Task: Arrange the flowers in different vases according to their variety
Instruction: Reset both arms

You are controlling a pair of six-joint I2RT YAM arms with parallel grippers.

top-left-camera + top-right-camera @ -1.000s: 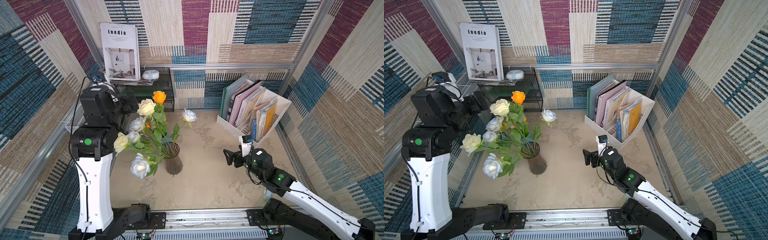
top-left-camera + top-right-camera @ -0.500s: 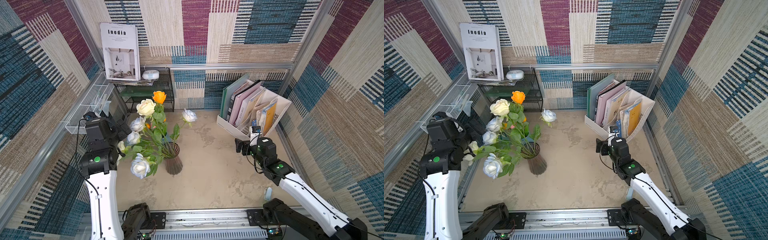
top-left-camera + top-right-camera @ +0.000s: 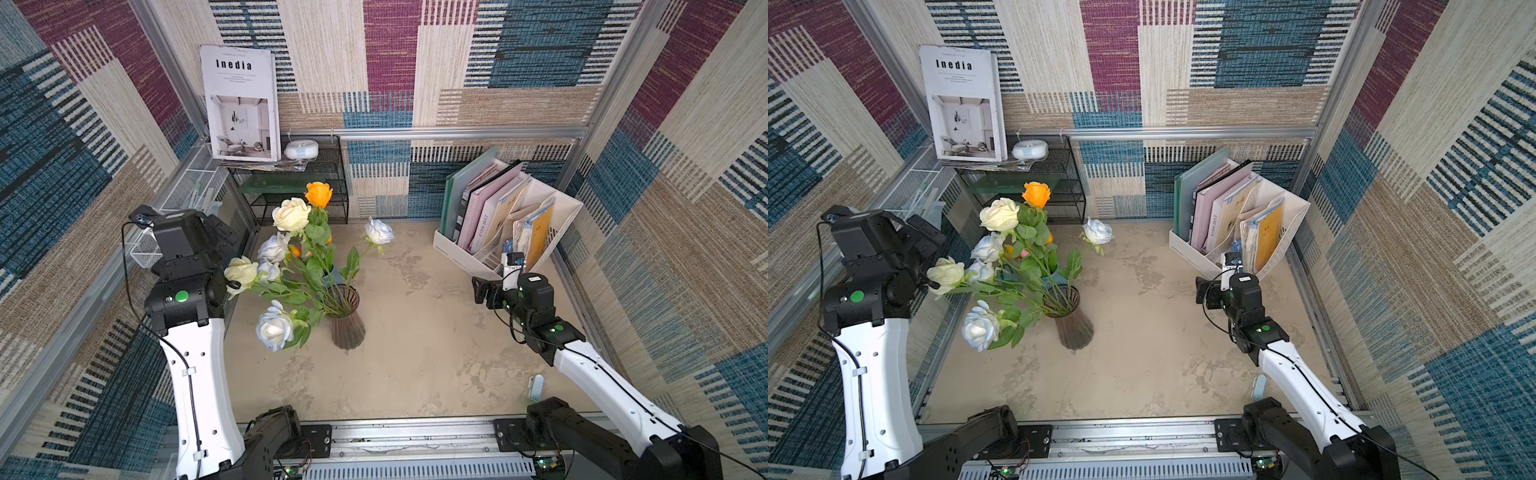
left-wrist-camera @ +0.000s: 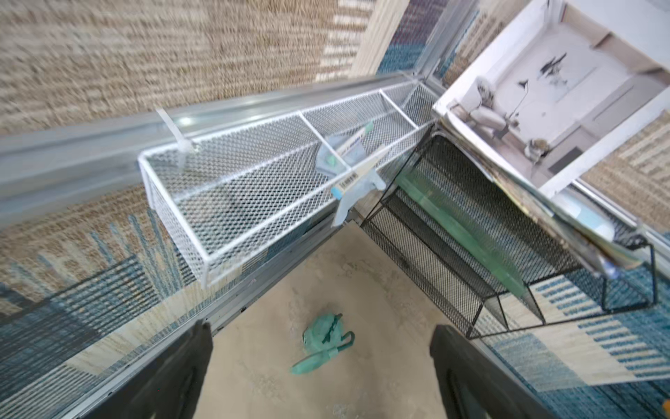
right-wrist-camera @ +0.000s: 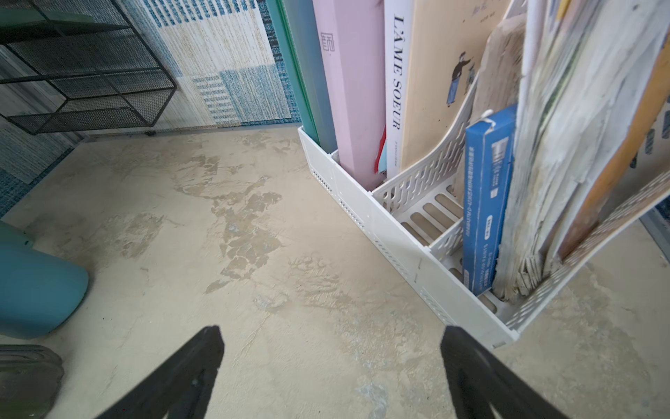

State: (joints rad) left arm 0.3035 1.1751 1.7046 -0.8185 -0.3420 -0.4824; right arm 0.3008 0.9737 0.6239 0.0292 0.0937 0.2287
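Left gripper [image 4: 321, 328], right gripper [image 5: 331, 330]: fingers released, empty. Roses [image 3: 291, 214] look light, top-heavy. Take stems [image 3: 330, 301] just above glass vase [image 3: 348, 332].

Bright, even light and faint shadows in both top views; patterned woven walls [image 3: 62, 166] splay at three and nine o'clock. The left wrist view is motion-blurred.

The left arm [image 3: 199, 374] and right arm [image 3: 598, 376] had white shells with small screw holes, black joints bearing green dots [image 3: 181, 296], and thin black cables [image 3: 123, 262]. The left gripper [image 4: 322, 326] and right gripper [image 5: 332, 328] were black.
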